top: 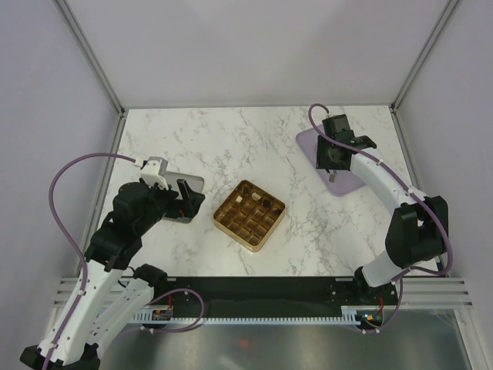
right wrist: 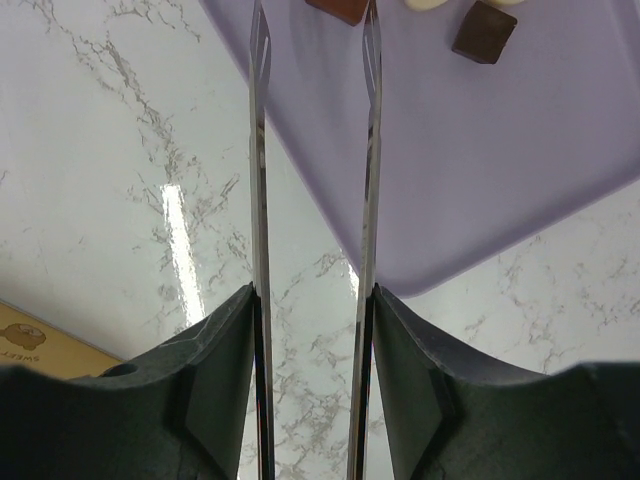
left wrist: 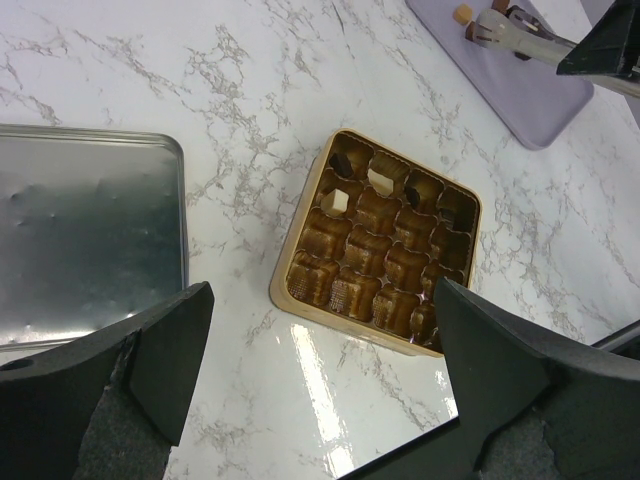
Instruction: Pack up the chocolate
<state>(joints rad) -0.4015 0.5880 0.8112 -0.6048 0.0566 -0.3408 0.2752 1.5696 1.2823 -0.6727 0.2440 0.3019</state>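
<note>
Right gripper point(right wrist: 315, 12): hangs over the purple mat point(right wrist: 480, 170) at the far right of the marble table point(top: 192, 146). Its two thin metal fingers point(right wrist: 262, 200) stand parallel with a clear gap between them, so they are apart and nothing is clamped.

A reddish-brown piece point(right wrist: 340, 8) of chocolate lies on the mat between the fingertips. It sits close to the blade on the right of the wrist view and apart from the other blade. The frame edge cuts the piece off, so I cannot tell whether it touches that nearer blade.

Outside the fingers, on the same mat, a cream piece point(right wrist: 430, 3) lies just beside that blade. A dark brown piece point(right wrist: 484, 32) lies a little further out.

Left gripper point(left wrist: 322, 300): jaws spread wide, holding nothing, hovering above the table to the left of the gold tray point(left wrist: 302, 218).

The tray has dark chocolates point(left wrist: 342, 160) and two cream chocolates point(left wrist: 381, 180) in cells at its far corner. All are apart from the left gripper's black fingers point(left wrist: 160, 350).

A metal lid point(left wrist: 90, 230) lies flat beside the tray, not touching it.
</note>
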